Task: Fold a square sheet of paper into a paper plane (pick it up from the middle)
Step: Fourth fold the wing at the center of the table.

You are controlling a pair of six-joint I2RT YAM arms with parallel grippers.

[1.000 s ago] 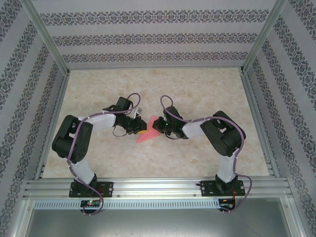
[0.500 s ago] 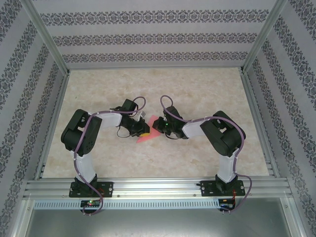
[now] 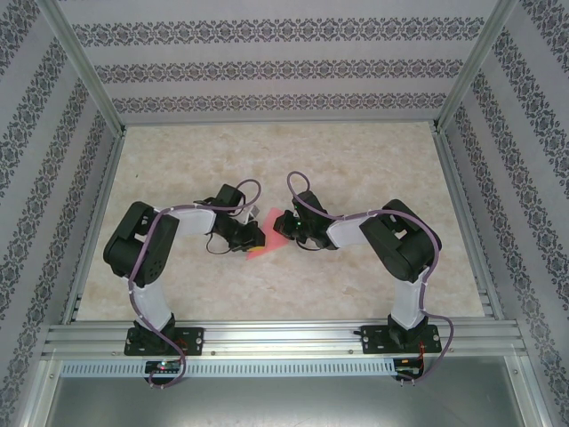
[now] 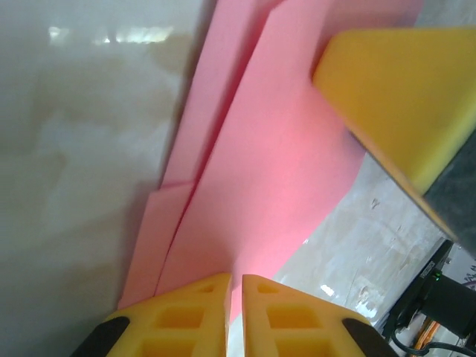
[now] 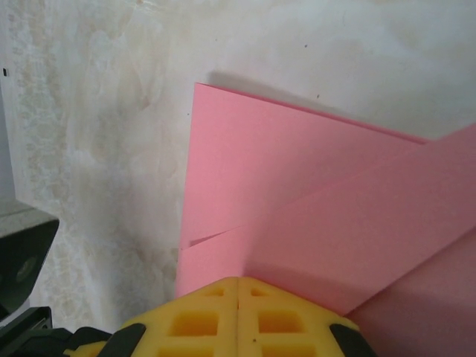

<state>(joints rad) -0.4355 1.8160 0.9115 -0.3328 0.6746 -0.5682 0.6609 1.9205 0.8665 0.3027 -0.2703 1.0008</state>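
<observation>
From above, the left arm [image 3: 147, 258] stood folded at the elbow over its base, its forearm reaching right toward the middle of the table [image 3: 356, 160]. The right arm [image 3: 400, 245] mirrored it, reaching left. The left gripper [image 3: 252, 234] and the right gripper [image 3: 290, 228] sat low and near each other, with the pink sheet of paper [image 3: 265, 247] lying on the table between and partly under them. In the left wrist view, the left gripper's yellow fingers [image 4: 186, 320] were slightly apart, over the near edge of the paper [image 4: 275, 171], which showed overlapping folded layers and a long diagonal crease. A yellow finger of the right gripper [image 4: 401, 89] rested on the far part of the sheet. In the right wrist view, the right gripper [image 5: 238, 312] had its pads closed tight on the paper's edge, where two flaps [image 5: 297, 193] crossed over the marbled tabletop.
</observation>
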